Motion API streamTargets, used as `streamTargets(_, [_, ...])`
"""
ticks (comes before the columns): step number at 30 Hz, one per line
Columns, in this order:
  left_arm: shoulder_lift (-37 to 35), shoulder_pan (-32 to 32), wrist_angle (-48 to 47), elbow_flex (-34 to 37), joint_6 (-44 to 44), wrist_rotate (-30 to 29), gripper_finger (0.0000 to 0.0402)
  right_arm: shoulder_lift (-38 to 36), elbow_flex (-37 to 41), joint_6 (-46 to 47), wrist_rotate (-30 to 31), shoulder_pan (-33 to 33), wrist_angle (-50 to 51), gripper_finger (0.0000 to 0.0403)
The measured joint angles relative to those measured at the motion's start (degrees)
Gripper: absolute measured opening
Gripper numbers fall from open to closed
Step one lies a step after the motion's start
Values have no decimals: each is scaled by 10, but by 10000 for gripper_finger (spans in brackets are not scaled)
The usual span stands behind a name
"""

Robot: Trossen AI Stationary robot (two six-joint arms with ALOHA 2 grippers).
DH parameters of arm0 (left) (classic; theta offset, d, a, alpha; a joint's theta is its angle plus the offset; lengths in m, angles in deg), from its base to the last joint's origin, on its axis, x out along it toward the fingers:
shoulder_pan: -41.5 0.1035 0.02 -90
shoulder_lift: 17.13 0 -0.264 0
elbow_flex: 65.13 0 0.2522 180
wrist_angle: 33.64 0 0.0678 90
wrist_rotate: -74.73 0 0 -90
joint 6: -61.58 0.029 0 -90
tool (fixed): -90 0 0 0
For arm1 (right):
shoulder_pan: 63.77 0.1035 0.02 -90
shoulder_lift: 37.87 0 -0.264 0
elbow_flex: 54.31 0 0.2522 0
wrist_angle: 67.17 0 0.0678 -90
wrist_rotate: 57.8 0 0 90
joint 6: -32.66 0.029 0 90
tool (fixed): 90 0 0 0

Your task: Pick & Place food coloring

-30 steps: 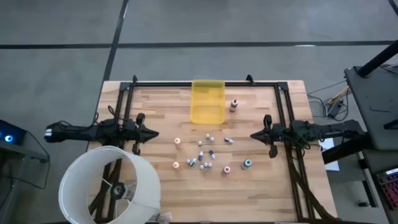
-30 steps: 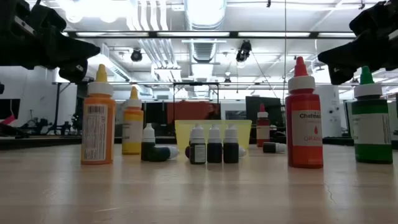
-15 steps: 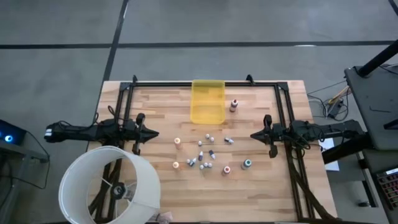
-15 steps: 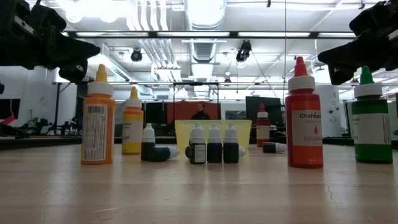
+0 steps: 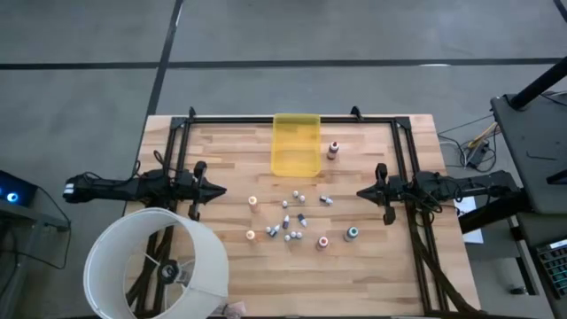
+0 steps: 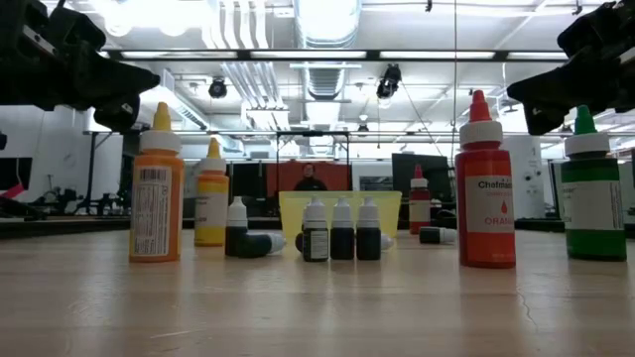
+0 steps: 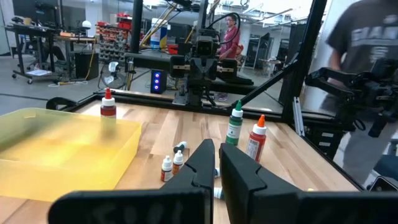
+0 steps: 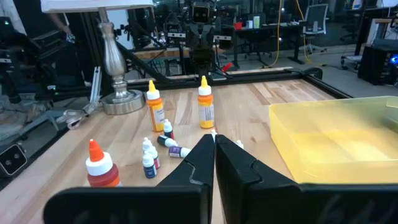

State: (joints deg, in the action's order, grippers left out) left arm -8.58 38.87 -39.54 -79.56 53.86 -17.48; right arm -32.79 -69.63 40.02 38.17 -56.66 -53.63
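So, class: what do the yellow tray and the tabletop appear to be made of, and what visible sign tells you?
Yellow tray: probably plastic, translucent and glossy; light passes through its walls. Tabletop: wood, apparently jointed planks with a smooth pale finish; strips and grain lines show.

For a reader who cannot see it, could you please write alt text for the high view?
A cluster of tiny food coloring bottles lies mid-table on a pale wooden table, just below a translucent yellow rectangular tray. The left gripper and right gripper wait at opposite sides, fingers shut, holding nothing. A white lampshade covers the near-left corner.
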Motion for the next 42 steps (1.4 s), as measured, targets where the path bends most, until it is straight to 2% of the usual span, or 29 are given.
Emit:
streamTargets(39, [0,0,0,0,0,0,0,0,0,0,0,0,-2,9])
streamTargets(42, [0,0,0,0,0,0,0,0,0,3,18,0,-22,9])
